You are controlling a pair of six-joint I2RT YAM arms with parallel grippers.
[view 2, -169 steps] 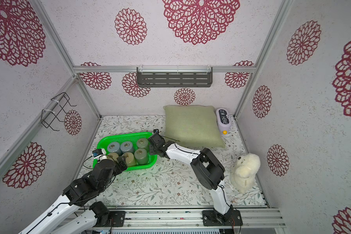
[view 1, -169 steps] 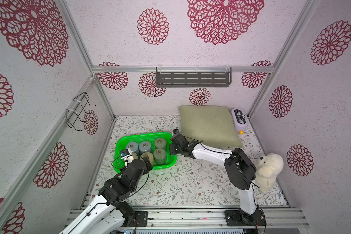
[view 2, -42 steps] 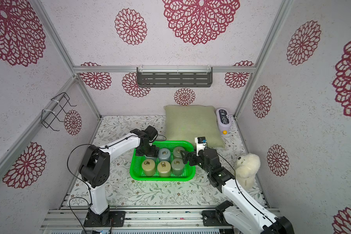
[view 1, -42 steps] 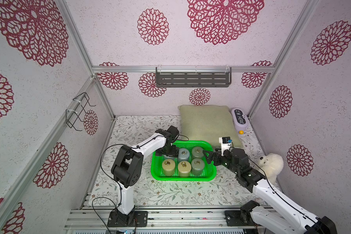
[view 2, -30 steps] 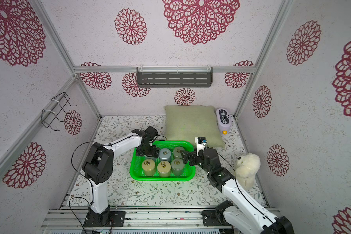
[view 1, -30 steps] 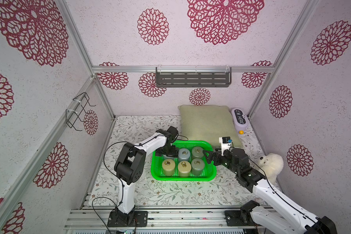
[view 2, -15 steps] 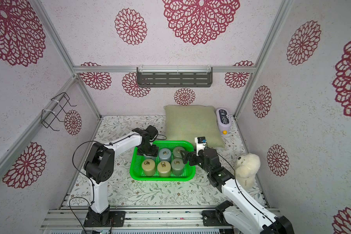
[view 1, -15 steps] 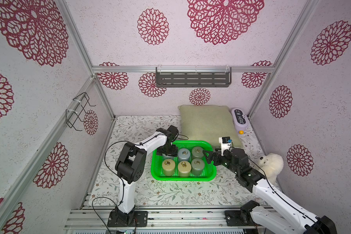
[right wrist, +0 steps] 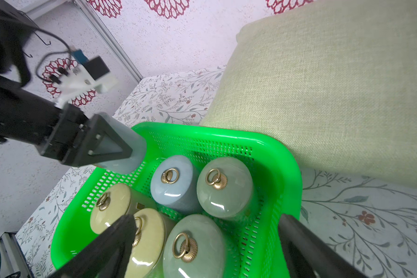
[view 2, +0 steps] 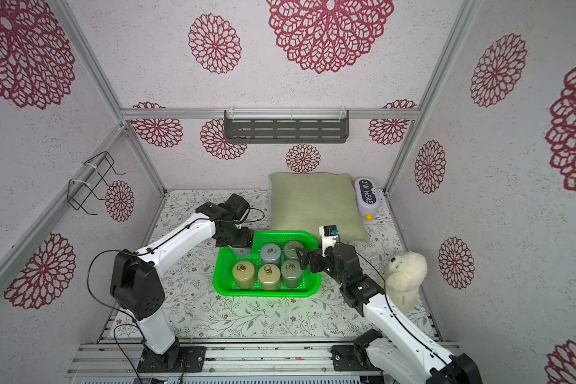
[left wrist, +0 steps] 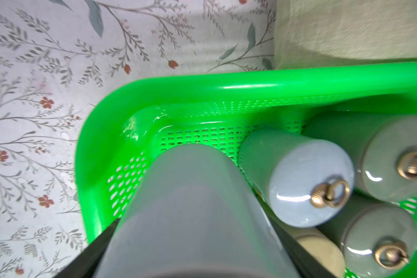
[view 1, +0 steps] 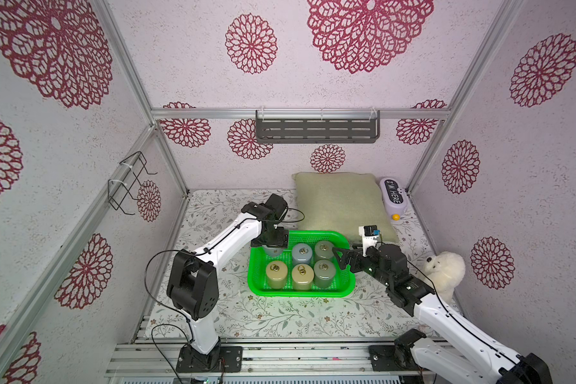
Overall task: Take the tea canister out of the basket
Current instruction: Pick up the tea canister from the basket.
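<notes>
The left claw (view 1: 270, 246) clamps a grey canister (left wrist: 190, 211) at the basket's (view 1: 300, 293) far left corner, while the right claw (view 1: 340, 259) gapes apart at its right rim.

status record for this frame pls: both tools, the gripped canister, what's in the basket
left tool: shut on grey-blue canister
grey-blue canister: over far-left corner of basket, not yet out
right tool: open, empty, at basket's right rim; contact unclear
other canisters: five, upright in basket, two rows
</notes>
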